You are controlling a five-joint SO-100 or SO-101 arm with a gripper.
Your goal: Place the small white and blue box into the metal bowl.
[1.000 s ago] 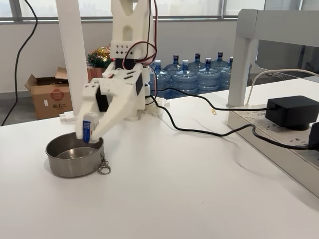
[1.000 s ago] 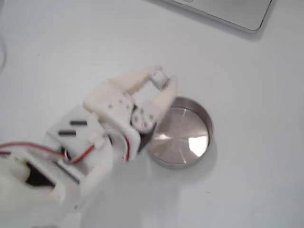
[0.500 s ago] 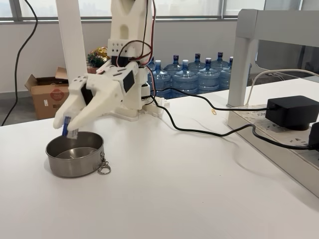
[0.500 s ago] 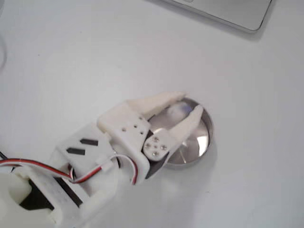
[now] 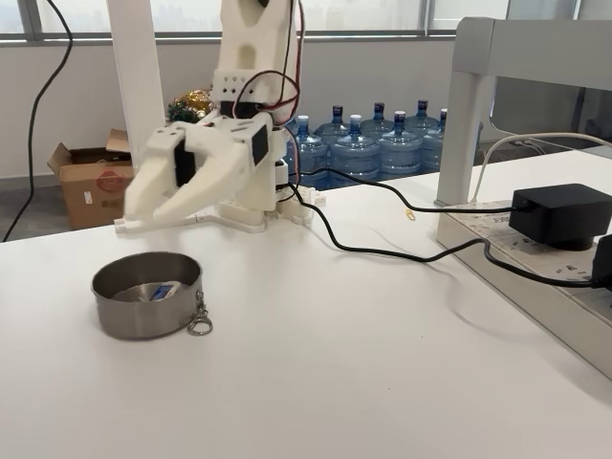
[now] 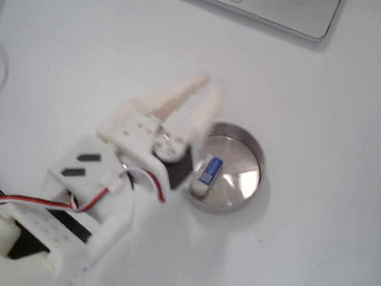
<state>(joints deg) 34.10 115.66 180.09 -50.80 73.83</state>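
Note:
The metal bowl (image 5: 143,325) stands on the white table at the left in one fixed view, and its shiny floor (image 6: 241,156) shows from above in the other. The small white and blue box (image 5: 161,292) lies inside the bowl, blue panel up (image 6: 208,170), near the side closest to the arm. My white gripper (image 5: 134,218) hovers above and behind the bowl, motion-blurred, open with nothing between its fingers. From above, the gripper (image 6: 209,95) is just past the bowl's rim.
A small clip ring (image 5: 199,323) hangs from the bowl's rim. A black cable (image 5: 382,251) runs across the table to a black power adapter (image 5: 559,212). A white frame post (image 5: 469,124) stands at the right. A grey flat device (image 6: 286,15) lies at the far edge.
The gripper let go of the box, which dropped into the bowl. The gripper then rose and pulled back from over the bowl.

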